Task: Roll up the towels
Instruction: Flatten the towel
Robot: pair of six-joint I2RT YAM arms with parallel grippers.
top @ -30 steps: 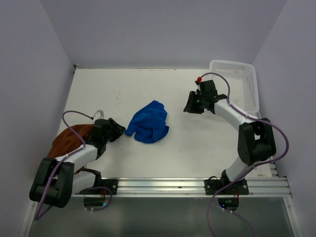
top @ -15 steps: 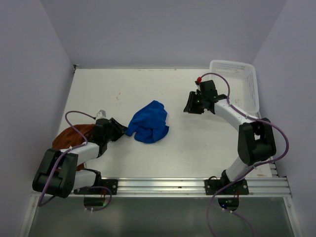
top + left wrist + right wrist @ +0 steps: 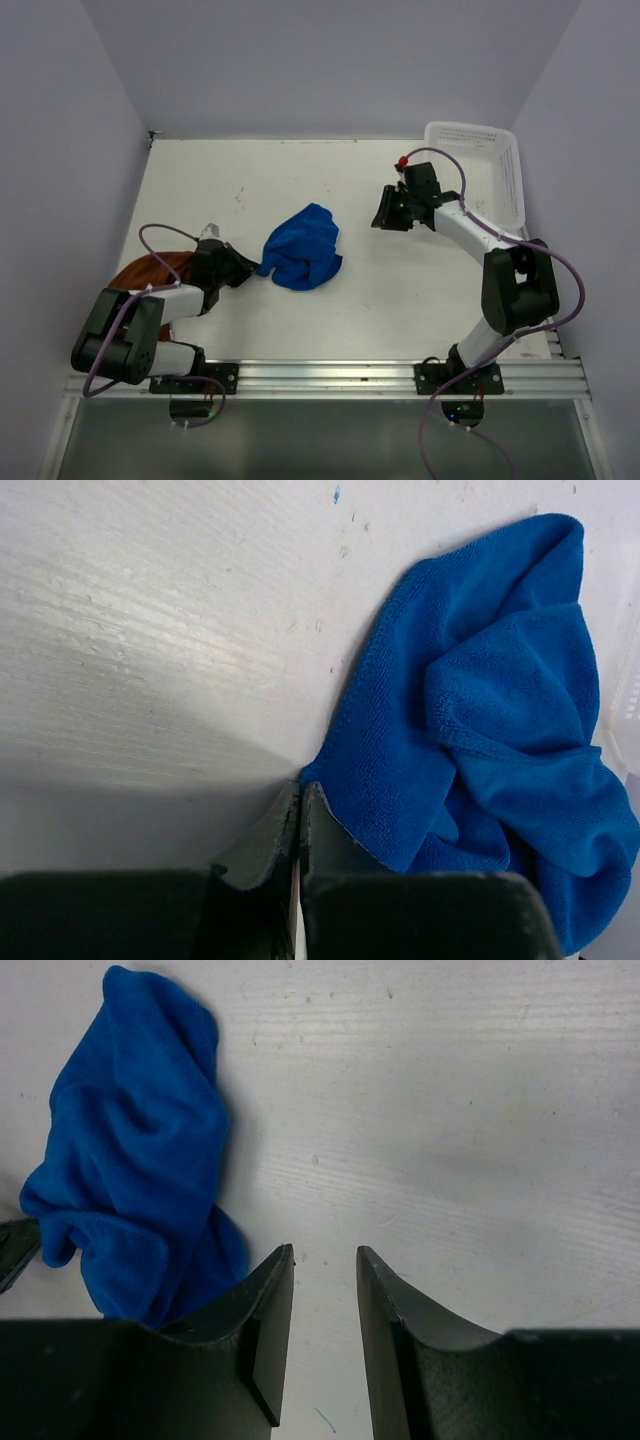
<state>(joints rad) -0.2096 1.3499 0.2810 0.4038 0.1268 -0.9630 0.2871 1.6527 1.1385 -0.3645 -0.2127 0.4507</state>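
Observation:
The blue towel (image 3: 302,248) lies crumpled in the middle of the table, also seen in the left wrist view (image 3: 490,710) and the right wrist view (image 3: 130,1160). My left gripper (image 3: 252,268) sits low at the towel's near-left corner, its jaws pressed together (image 3: 300,788) right on the tip of that corner. The rust-brown towel (image 3: 135,272) lies at the left edge, partly hidden behind the left arm. My right gripper (image 3: 385,218) hovers to the right of the blue towel, open (image 3: 325,1252), with only bare table between its fingers.
A white perforated basket (image 3: 505,170) stands at the back right corner, behind the right arm. Purple walls close the table on the left, back and right. A metal rail (image 3: 330,375) runs along the near edge.
My left gripper slid right up to the blue towel's corner and went from open to shut there. The right arm has not moved.

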